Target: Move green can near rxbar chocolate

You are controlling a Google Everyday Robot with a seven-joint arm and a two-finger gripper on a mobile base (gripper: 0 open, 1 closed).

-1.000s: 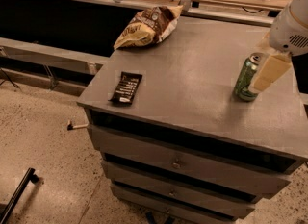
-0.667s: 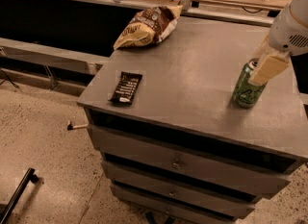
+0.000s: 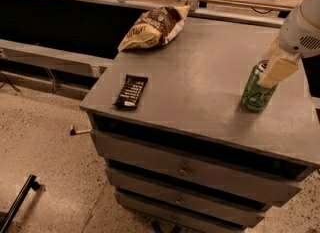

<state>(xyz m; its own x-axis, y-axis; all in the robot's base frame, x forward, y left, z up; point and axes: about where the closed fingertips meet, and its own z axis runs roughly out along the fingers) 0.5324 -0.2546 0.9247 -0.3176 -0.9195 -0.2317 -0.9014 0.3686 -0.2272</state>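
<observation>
The green can (image 3: 256,93) stands upright on the right side of the grey cabinet top (image 3: 200,72). My gripper (image 3: 274,63) comes down from the upper right and is closed around the can's upper part, hiding part of its rim. The rxbar chocolate (image 3: 131,91), a flat dark wrapper with white lettering, lies near the front left corner of the cabinet top, far to the left of the can.
A puffy brown and tan chip bag (image 3: 152,27) lies at the back left of the cabinet top. Drawers (image 3: 185,169) run below the front edge. A counter with a dark gap (image 3: 60,22) lies behind on the left. The speckled floor (image 3: 45,167) is below.
My gripper has closed around the can's upper part. The can, the bar and the bag have hardly moved.
</observation>
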